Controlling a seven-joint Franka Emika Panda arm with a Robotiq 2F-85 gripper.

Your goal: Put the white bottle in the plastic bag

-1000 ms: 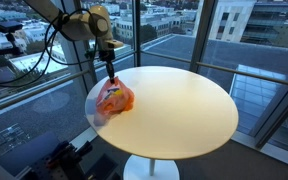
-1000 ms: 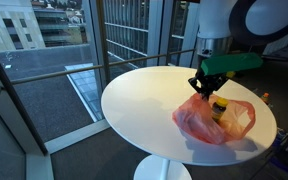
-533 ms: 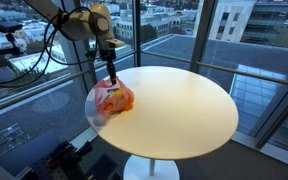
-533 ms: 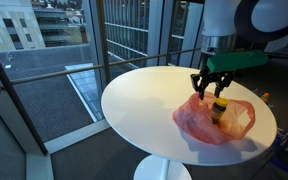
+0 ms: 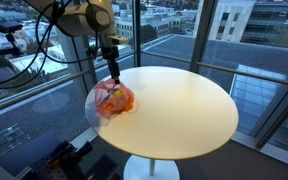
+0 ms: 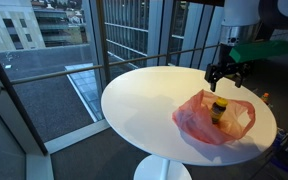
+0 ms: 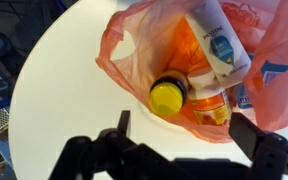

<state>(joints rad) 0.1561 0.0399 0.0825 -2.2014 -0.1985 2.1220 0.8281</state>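
Note:
A translucent orange plastic bag lies on the round cream table, near its rim in both exterior views. Inside it the white bottle with a blue label lies on its side. Beside it is a yellow-capped dark bottle, also seen in an exterior view. My gripper hangs open above the bag's mouth with nothing between its fingers. It is clear of the bag in only one exterior view.
The table top stretches away from the bag toward the far side. Floor-to-ceiling windows and a metal railing surround the table. Robot cables hang behind the arm.
The jaws went from shut to open. The gripper lifted up and away from the bag, and the bottles stay inside it.

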